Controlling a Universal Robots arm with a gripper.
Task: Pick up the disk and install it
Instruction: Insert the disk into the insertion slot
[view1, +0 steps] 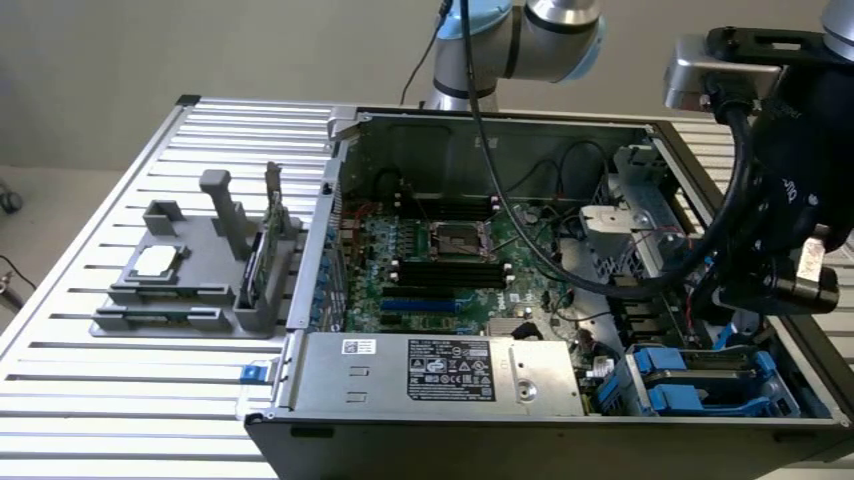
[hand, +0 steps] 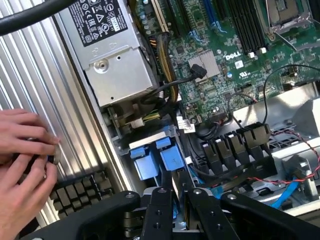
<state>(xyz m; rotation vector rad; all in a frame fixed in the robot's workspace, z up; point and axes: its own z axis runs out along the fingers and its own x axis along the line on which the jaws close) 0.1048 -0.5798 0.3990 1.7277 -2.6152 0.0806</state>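
Trying to spot the disk (view1: 707, 378) in these, where is it? /bolt_head

Lower right of the frame in the exterior view, down in the drive bay at the front corner of the case (view1: 494, 120). You mostly see its blue carrier (hand: 160, 161). In the wrist view the carrier sits just beyond the gripper (hand: 181, 202). /tinkerer

So is it grabbed or what? /bolt_head

Honestly can't tell if the gripper (view1: 741, 325) is open, closed or holding anything. It hangs right over that bay and the disk is the closest thing to it. /tinkerer

Looks cramped in there. /bolt_head

Yeah. A row of black connectors (hand: 235, 145) sits just beside the carrier, with black leads looping between them. The power-supply box (view1: 441, 370) lies along the front edge toward the exterior view's left of the bay. A wire bundle (hand: 169, 75) runs down between the two. The motherboard (view1: 441, 250) is further back.

Thick black cables (view1: 707, 230) hang from the wrist and drape across the right side of the case. They cover part of the silver cage (view1: 621, 220).

Outside the case, a grey fixture (view1: 200, 275) stands on the slatted table (view1: 80, 400) at the exterior view's left, with a small square chip (view1: 154, 262) on it.

The wrist view also catches one hand (hand: 27, 137) and another hand (hand: 22, 195) of a person. They're pressed together over the table slats, just outside the case wall. Can't make out what they're pinching. /tinkerer
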